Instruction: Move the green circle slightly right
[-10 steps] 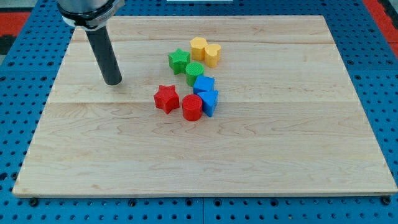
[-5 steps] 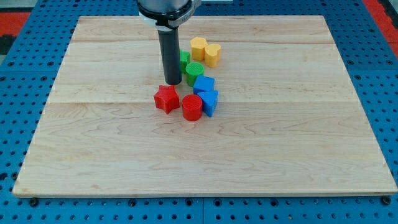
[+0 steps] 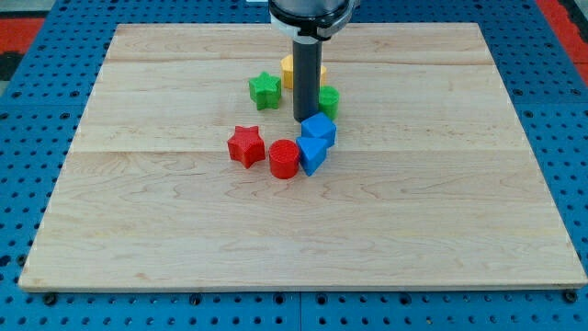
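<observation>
The green circle point(image 3: 328, 98) sits just right of my rod, partly hidden by it, above the upper blue block point(image 3: 321, 129). My tip point(image 3: 304, 119) rests on the board right against the green circle's left side and just above the blue blocks. The green star point(image 3: 265, 90) lies to the tip's left. The yellow blocks point(image 3: 288, 68) are mostly hidden behind the rod.
A second blue block point(image 3: 311, 154), a red cylinder point(image 3: 284, 159) and a red star point(image 3: 245, 145) lie in a row below the tip. The wooden board point(image 3: 441, 184) lies on a blue pegboard.
My tip has swept from the board's left to the right through the cluster. The green circle has moved right and the upper blue block has shifted right too.
</observation>
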